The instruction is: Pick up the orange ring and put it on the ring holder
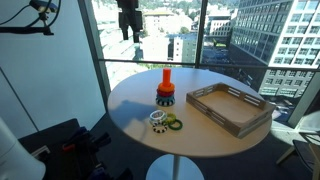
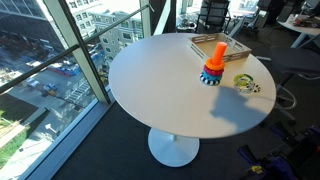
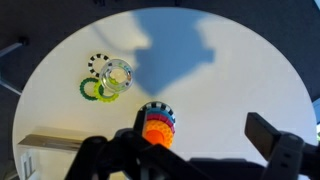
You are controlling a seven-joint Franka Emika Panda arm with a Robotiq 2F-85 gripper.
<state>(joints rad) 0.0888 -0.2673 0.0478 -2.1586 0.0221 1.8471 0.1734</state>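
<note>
The ring holder [image 1: 166,78] is an upright orange post near the table's middle, also in an exterior view [image 2: 216,54] and seen from above in the wrist view [image 3: 155,128]. Red, blue and dark rings are stacked low on it. An orange band slightly wider than the post, apparently the orange ring [image 1: 165,89], sits on top of them. No loose orange ring shows on the table. My gripper [image 1: 128,30] hangs high above the table's far side, open and empty. In the wrist view the post shows between its jaws [image 3: 190,150], close to the left one.
A white ring [image 1: 158,120] and a green/yellow ring [image 1: 173,124] lie near the round white table's [image 1: 130,110] front edge; they also show in the wrist view [image 3: 105,80]. A grey-brown tray [image 1: 230,108] stands beside the post. Glass walls stand on one side of the table.
</note>
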